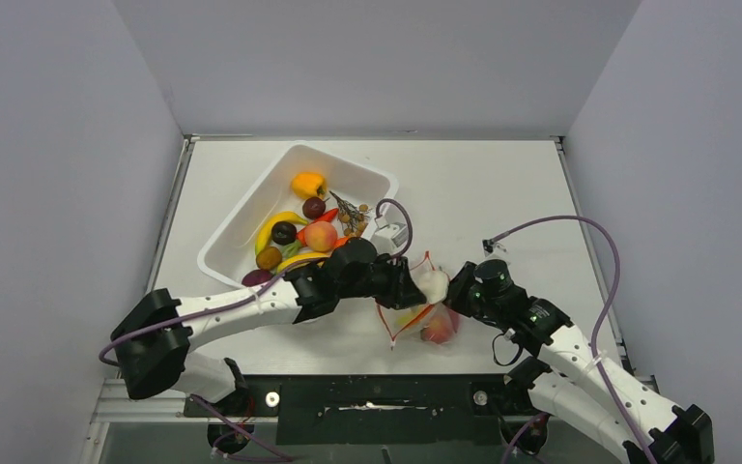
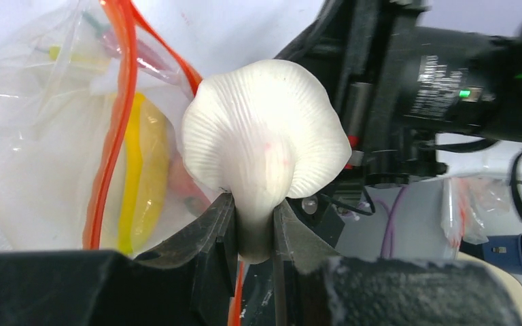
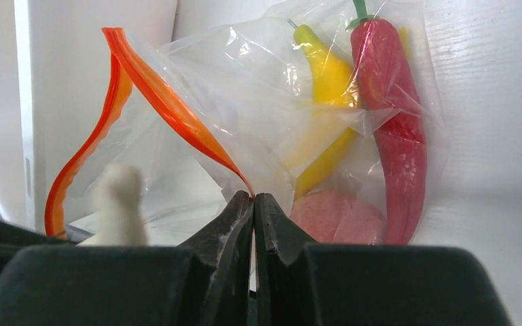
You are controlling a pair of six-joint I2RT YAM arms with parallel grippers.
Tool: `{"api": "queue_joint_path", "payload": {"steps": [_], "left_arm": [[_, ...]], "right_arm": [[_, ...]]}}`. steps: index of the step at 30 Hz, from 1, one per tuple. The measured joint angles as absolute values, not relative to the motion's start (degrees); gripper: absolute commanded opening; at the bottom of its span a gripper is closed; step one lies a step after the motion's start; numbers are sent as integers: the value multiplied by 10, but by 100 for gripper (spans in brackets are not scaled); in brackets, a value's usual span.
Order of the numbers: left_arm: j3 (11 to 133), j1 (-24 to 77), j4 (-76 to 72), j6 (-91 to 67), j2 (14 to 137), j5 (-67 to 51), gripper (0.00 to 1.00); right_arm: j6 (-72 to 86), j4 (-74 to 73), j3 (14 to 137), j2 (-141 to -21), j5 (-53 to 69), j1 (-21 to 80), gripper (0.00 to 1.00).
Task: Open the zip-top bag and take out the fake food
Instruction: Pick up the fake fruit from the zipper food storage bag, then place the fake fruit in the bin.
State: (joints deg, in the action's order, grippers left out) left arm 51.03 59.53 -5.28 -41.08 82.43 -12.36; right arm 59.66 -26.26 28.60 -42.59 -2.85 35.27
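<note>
Grey walls on three sides, white bench (image 1: 502, 184) between them in the overhead view. Up and left of centre, white tub (image 1: 246, 203) set at an angle, holding a banana (image 1: 269, 232), peach (image 1: 321, 236), plum (image 1: 284, 232), yellow pepper (image 1: 307, 183) and more toy pieces. Lower centre of that view, just right of the tub's near corner: bag (image 1: 415, 317) on the bench between the two arms, mouth gaping, orange zip strip (image 3: 177, 112) parted into a loop. Left tool (image 2: 253, 227) clamped on the stem of a white mushroom (image 2: 265, 136), ribbed cap fanned out above the tips, held at the bag's mouth; whether quite clear of the film, not to be told. Right tool (image 3: 253, 202) pressed together, pinching the bag's rim where the strip runs down to the tips. Behind the film in the right wrist view: red chili (image 3: 387, 81) at upper right, yellow chili (image 3: 326, 75) touching it on the left, pink round piece (image 3: 340, 217) low down, just beside the tips. Arms nearly meeting over the bag, one from lower left, one from lower right.
</note>
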Motion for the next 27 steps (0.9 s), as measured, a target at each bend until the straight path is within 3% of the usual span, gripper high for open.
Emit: {"api": "queue_joint_path", "payload": {"steps": [9,18,27], "left_arm": [[499,562,-30,-397,677,-41,0],[434,428,94,-432,522,83,0],[408,330,176,-448,493,83,0]], "right_arm": [[596,-263,286,-420,-30,351,5],[596,-268,286,-415,-30,345,6],[597,-266,284,-420,-29,340,6]]}}
